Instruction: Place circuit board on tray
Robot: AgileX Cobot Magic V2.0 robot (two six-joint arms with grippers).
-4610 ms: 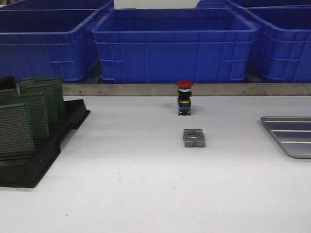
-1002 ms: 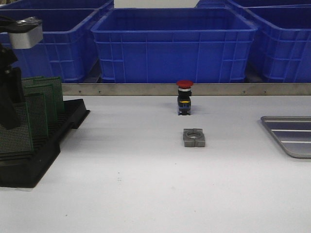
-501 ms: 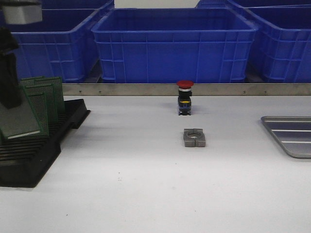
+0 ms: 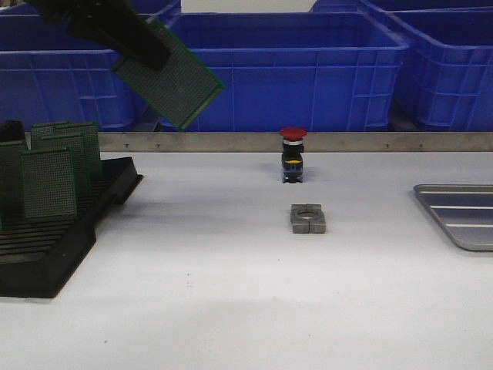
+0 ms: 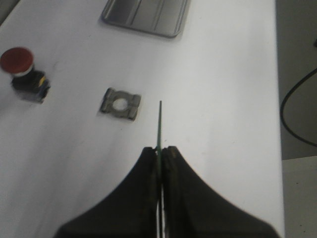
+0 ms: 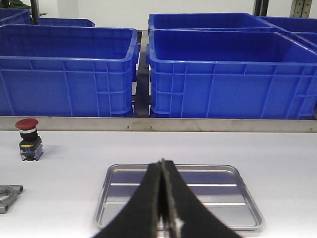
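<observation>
My left gripper (image 4: pixel 146 48) is shut on a green circuit board (image 4: pixel 171 77) and holds it tilted, high above the table's left part, in front of the blue bins. In the left wrist view the board (image 5: pixel 159 124) shows edge-on between the closed fingers of the left gripper (image 5: pixel 159 149). The silver-grey tray (image 4: pixel 459 214) lies at the table's right edge and is empty; it also shows in the left wrist view (image 5: pixel 146 16) and the right wrist view (image 6: pixel 178 196). My right gripper (image 6: pixel 163 163) is shut and empty, in front of the tray.
A black slotted rack (image 4: pixel 54 231) at the left holds several upright green boards (image 4: pixel 49 182). A red-capped push button (image 4: pixel 293 156) and a grey metal block with a hole (image 4: pixel 308 218) stand mid-table. Big blue bins (image 4: pixel 276 69) line the back behind a metal rail.
My left gripper has lifted one board out of the rack and swung it up and to the right; the board is now tilted in the air.
</observation>
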